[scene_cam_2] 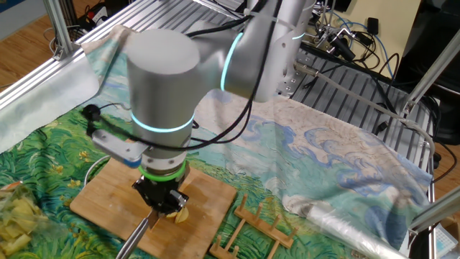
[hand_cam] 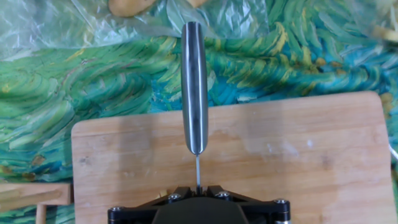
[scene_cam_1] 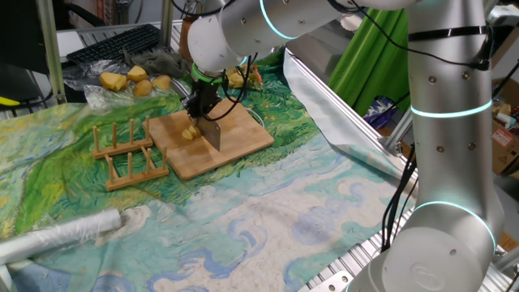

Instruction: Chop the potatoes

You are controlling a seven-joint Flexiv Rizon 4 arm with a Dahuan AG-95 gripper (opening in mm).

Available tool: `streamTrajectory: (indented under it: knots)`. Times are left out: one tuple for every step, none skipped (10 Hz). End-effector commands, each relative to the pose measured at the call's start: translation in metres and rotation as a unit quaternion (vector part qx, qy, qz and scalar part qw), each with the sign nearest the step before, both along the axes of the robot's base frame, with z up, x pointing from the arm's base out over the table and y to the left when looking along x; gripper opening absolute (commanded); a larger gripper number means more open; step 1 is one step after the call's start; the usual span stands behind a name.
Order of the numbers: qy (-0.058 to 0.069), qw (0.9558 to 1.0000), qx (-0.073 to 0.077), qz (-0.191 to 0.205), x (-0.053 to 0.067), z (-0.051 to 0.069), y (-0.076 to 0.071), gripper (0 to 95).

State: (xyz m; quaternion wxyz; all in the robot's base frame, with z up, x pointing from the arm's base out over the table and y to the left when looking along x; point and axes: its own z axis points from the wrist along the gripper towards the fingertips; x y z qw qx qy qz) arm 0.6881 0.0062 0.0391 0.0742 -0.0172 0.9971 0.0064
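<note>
**Knife on the board, claw clamped on it**

Nearest in the hand view sits the black claw (hand_cam: 198,200), its fingers drawn together on a knife (hand_cam: 194,87) whose steel handle runs away from the camera across the far edge of the board (hand_cam: 298,155) and over the painted cloth (hand_cam: 81,87). The claw points straight down at the board, and the blade (scene_cam_1: 212,133) hangs below it with its edge at the wood.

Potato pieces (scene_cam_1: 190,132), small and pale yellow, lie on the board just beside the blade, on the side toward the rack; in the other fixed view they show as a yellow chunk (scene_cam_2: 180,214) directly under the claw. From the hand view they are hidden.

Beside the board, to its left in the hand view, a wooden rack (scene_cam_1: 128,154) with upright pegs lies close to the board's corner. Beyond the board, whole potatoes (scene_cam_1: 134,80) rest on clear plastic, well apart from the pieces, and a keyboard (scene_cam_1: 113,45) sits behind them. A roll of plastic film (scene_cam_1: 61,235) lies on the cloth far from the board, past the rack.

Much of the board is blocked by the arm (scene_cam_2: 162,86) in the other fixed view, its cables looping down beside the wrist.
</note>
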Motion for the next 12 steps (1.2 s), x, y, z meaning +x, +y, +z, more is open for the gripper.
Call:
streamTrajectory:
  knots:
    - [0.005,1.0,0.005,0.001,0.0,0.008,-0.002,0.0]
    - [0.006,1.0,0.006,0.002,0.0,0.01,-0.003,0.0]
    - [0.006,1.0,0.006,0.004,0.0,0.012,-0.004,0.0]
    - [0.006,0.9999,0.005,0.006,0.0,0.015,-0.005,0.0]
    - [0.006,1.0,0.005,0.006,-0.001,0.017,-0.006,0.0]
    - [0.006,1.0,0.005,0.004,-0.002,0.017,-0.007,0.0]
    - [0.006,1.0,0.004,0.004,-0.002,0.018,-0.008,0.0]
    - [0.006,1.0,0.004,0.004,-0.003,0.019,-0.008,0.0]
    - [0.006,1.0,0.003,0.005,-0.003,0.019,-0.008,0.0]
    - [0.007,1.0,0.003,0.005,-0.003,0.018,-0.009,0.0]
    - [0.007,1.0,0.003,0.005,-0.004,0.018,-0.009,0.0]
    - [0.007,1.0,0.003,0.005,-0.004,0.018,-0.009,0.0]
